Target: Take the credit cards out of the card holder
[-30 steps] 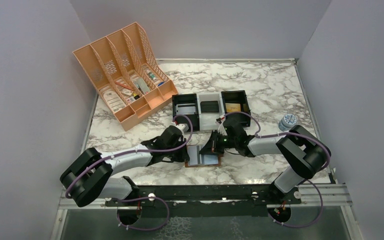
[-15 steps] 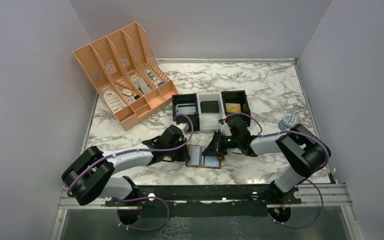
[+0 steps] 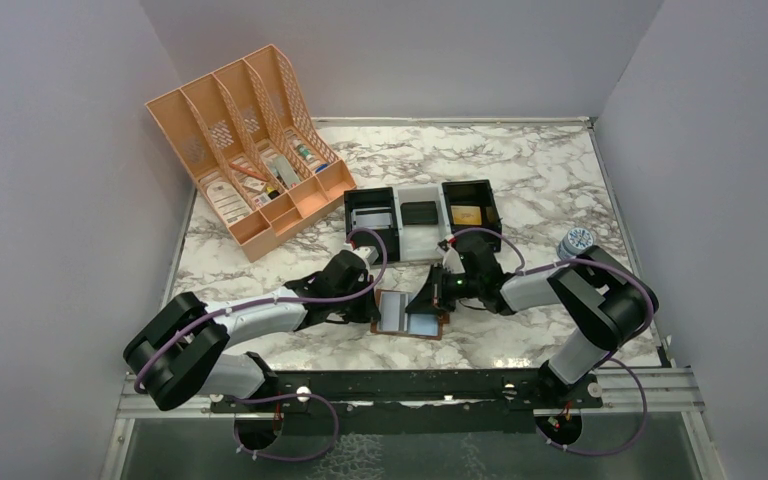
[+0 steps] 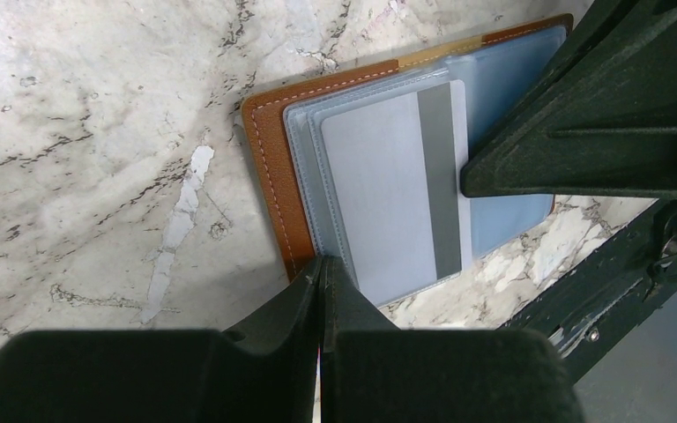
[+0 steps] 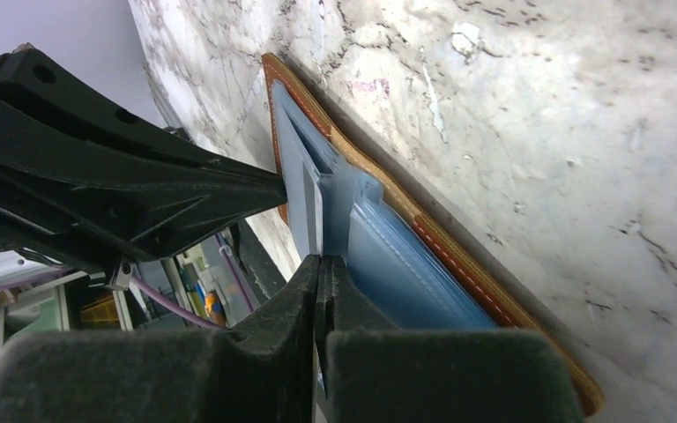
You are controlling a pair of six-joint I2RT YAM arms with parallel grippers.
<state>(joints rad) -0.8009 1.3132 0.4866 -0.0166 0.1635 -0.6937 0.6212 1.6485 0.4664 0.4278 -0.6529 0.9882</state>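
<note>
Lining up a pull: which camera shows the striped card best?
Left wrist: the striped card lies flat, nearly whole, in the card holder. Right wrist sees it edge-on; top external shows it only small.

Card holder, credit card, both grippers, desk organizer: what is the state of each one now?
card holder: open, lying flat on the marble table, pockets up.
credit card: inside a clear pocket, not out yet.
left gripper: shut, tips at the holder's edge.
right gripper: shut, tips pinching the credit card's edge.
desk organizer: on the table at the far left, small items in its slots.
</note>
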